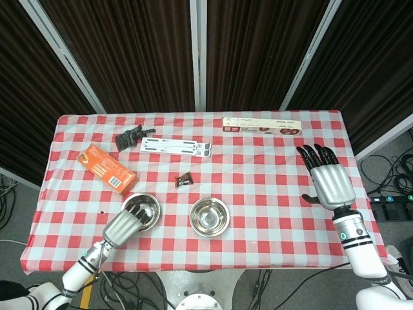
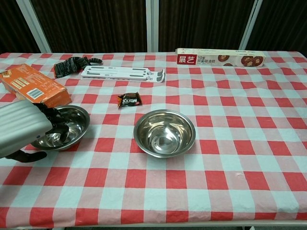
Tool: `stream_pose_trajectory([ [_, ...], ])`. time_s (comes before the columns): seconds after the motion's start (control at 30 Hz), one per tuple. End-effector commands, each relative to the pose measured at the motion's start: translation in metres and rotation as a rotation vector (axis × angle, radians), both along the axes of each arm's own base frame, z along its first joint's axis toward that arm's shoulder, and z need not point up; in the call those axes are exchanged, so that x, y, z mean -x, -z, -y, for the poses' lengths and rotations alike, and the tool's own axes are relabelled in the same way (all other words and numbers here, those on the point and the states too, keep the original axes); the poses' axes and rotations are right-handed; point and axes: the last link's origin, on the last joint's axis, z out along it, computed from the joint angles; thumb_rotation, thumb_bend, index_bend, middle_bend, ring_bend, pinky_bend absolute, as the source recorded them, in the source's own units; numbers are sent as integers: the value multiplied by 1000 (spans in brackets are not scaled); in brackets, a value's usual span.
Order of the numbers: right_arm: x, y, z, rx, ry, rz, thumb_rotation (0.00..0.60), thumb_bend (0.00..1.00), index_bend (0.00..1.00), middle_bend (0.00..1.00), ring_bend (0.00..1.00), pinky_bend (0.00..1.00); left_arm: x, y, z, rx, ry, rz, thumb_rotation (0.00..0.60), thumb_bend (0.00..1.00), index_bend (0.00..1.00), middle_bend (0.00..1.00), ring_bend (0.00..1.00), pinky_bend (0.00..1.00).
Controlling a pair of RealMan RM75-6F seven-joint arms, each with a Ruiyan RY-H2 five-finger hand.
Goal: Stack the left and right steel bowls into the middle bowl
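The left steel bowl [image 1: 145,208] [image 2: 67,125] sits on the checked cloth, next to the orange box. My left hand [image 1: 122,226] [image 2: 23,129] grips its near-left rim, with the fingers [image 2: 55,125] hooked inside and the thumb [image 2: 29,155] under the outer wall. That part of the rim is hidden by the hand. The bowl still rests on the table. The middle bowl [image 1: 209,216] [image 2: 164,132] stands upright a short way to the right. My right hand [image 1: 329,181] hovers open over the right side of the table, holding nothing. Only two bowls show.
An orange box [image 1: 106,168] [image 2: 32,86] lies just behind the left bowl. A small dark snack packet [image 1: 184,179] [image 2: 129,100] lies between the bowls, further back. A white folding stand [image 1: 177,146], a dark glove [image 1: 129,137] and a long wrap box [image 1: 262,125] line the far edge.
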Motion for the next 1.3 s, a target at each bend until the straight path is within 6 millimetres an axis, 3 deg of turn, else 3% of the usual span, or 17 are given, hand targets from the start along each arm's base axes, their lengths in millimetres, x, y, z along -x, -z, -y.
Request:
stream_pose_trajectory([
  [0.03,1,0,0,-5,6,18,600,0,21,70,0,81,0,2,-1,-6,17,-7,600,268,528,523,383,448],
  [0.4,6,-3,0,-4,16,14,600,0,11,67,0,79,-1,8,-6,-29,61,-13,600,350,630,621,415,454],
  [0.93,11,-2,0,-7,27,14,600,0,3,67,0,78,-5,4,-5,-44,88,6,600,369,672,670,467,482],
  [1.3,10,-4,1,4,25,17,600,0,2,67,0,78,-21,-4,-5,-63,131,60,600,373,677,672,471,481],
])
